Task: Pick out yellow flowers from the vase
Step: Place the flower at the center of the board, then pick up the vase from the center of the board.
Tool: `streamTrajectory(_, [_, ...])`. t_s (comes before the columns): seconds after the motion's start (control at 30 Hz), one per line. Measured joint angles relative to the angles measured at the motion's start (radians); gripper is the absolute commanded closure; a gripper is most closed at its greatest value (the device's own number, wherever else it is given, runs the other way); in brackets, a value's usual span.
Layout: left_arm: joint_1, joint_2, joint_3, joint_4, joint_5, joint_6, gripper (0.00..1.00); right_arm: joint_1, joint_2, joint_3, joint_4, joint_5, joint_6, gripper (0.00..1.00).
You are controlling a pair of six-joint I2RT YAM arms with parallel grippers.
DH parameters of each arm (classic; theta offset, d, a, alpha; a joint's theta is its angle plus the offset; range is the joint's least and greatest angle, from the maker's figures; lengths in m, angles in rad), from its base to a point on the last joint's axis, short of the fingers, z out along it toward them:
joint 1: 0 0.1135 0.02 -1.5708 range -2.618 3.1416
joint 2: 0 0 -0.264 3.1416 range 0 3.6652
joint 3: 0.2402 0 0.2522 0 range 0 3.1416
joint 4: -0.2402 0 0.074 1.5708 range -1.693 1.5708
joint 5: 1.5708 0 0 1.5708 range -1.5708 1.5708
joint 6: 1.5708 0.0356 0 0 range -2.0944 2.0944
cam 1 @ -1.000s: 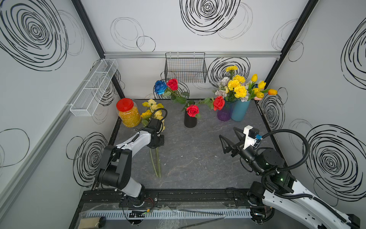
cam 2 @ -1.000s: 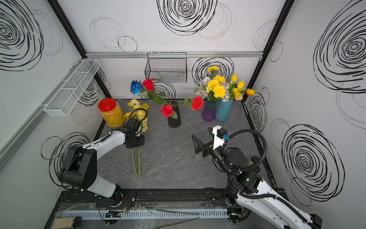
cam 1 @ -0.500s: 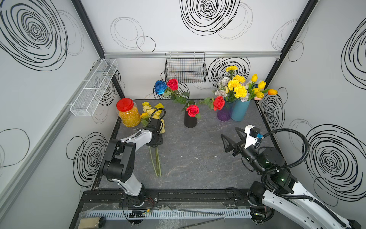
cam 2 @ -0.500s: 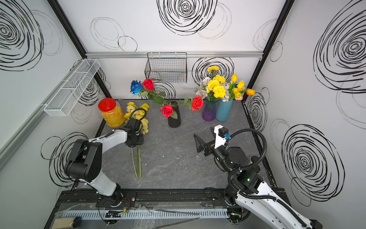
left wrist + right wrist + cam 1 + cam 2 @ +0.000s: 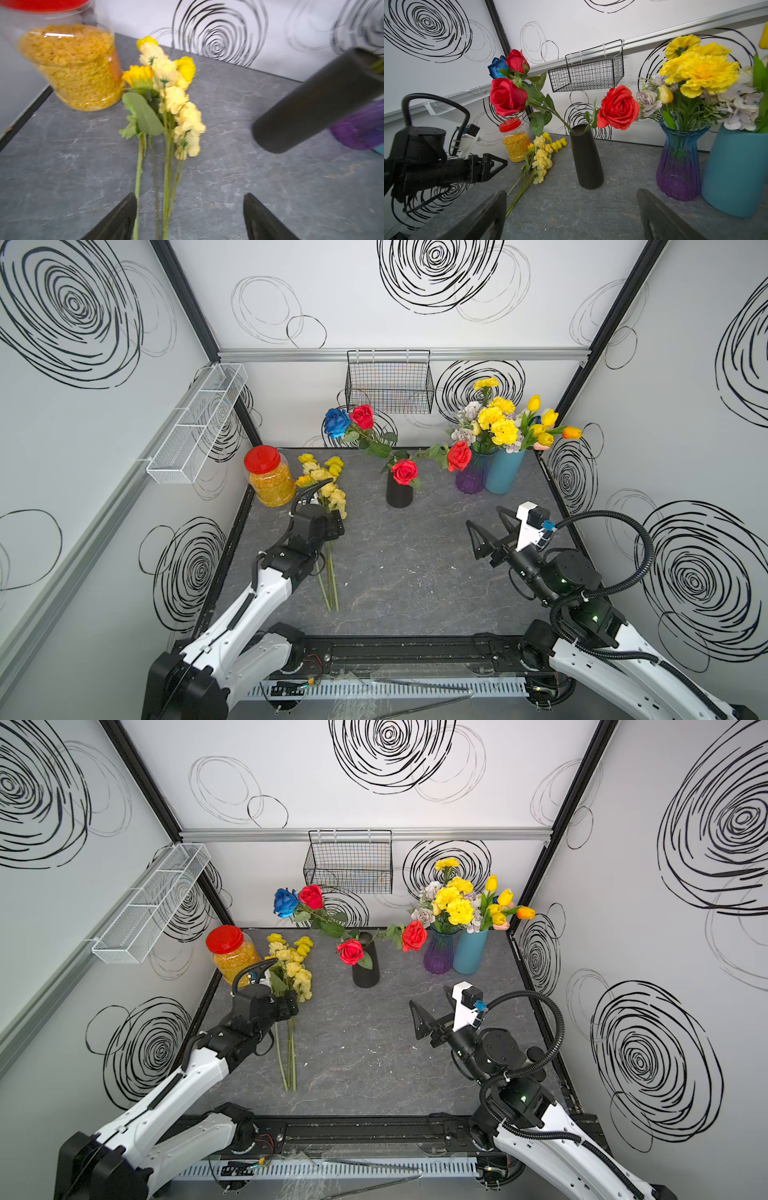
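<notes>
- Left wrist view shows the picked yellow flowers (image 5: pixel 174 99) lying flat on the table (image 5: pixel 270 187), at its 10 o'clock, with their stems between the jaws of the left claw (image 5: pixel 189 196).
- One second ago this claw was closed over these stems. Now its jaws stand wide apart and grip nothing. I judge that this bunch is delivered and the arm is free.
- Right claw (image 5: pixel 570 193), at 4 o'clock, has stayed fully spread and empty, facing the vases.
- Count of yellow flowers: about four stems in the lying bunch, hard to separate. About four carnations (image 5: pixel 504 432) and about four tulips (image 5: pixel 549 417) are still in vases at 1 o'clock, so work is left.
- Three vases: black vase (image 5: pixel 400 493) at 12 o'clock, purple vase (image 5: pixel 469 479) and blue vase (image 5: pixel 503 472).
- Three red roses (image 5: pixel 404 471), one blue rose (image 5: pixel 336 423), one jar (image 5: pixel 272 485).
</notes>
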Motion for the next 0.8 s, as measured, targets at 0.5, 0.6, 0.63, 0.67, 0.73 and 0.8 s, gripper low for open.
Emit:
streamTrajectory(0.5, [-0.291, 0.446, -0.114, 0.847, 0.064, 0.253, 0.08, -0.011, -0.084, 0.007, 0.0, 0.068, -0.005, 0.0])
streamTrajectory(0.6, [-0.289, 0.533, -0.063, 0.938, 0.07, 0.284, 0.07, -0.013, -0.097, 0.007, -0.001, 0.071, -0.005, 0.0])
streamTrajectory(0.63, [-0.287, 0.558, -0.049, 0.972, 0.072, 0.288, 0.06, -0.013, -0.102, 0.007, -0.001, 0.072, -0.005, 0.0])
streamTrajectory(0.67, [-0.283, 0.579, -0.039, 1.002, 0.077, 0.288, 0.06, -0.013, -0.106, 0.007, -0.003, 0.073, -0.005, 0.0])
streamTrajectory(0.73, [-0.271, 0.627, -0.018, 1.063, 0.081, 0.288, 0.06, -0.014, -0.117, 0.007, -0.006, 0.075, -0.005, 0.0])
streamTrajectory(0.8, [-0.26, 0.675, 0.005, 1.098, 0.081, 0.287, 0.05, -0.014, -0.125, 0.007, -0.008, 0.076, -0.005, 0.0])
